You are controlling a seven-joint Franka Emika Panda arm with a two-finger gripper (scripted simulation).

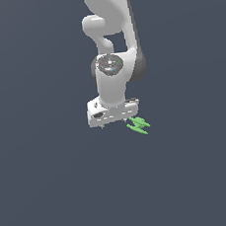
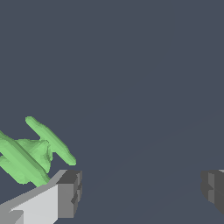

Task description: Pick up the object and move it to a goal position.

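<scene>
The green spiky object (image 2: 33, 153) looks like smooth matt plastic; the gripper (image 2: 140, 192) is smooth white casing with dull grey pads (image 2: 70, 192)

You see one small bright green spiky object (image 1: 138, 125) (image 2: 30, 151), a lumpy core crossed by several thin rod-like prongs that run roughly parallel and tilted. It sits low against the flat dark grey ground, toward the exterior view's right of centre, whole and unbroken.

The arm (image 1: 111, 40) is smooth white with dark grey joint seams and a metallic disc at twelve o'clock; the gripper (image 2: 140, 192) has white fingers (image 2: 39, 203) with grey ridged pads (image 2: 72, 192).
</scene>
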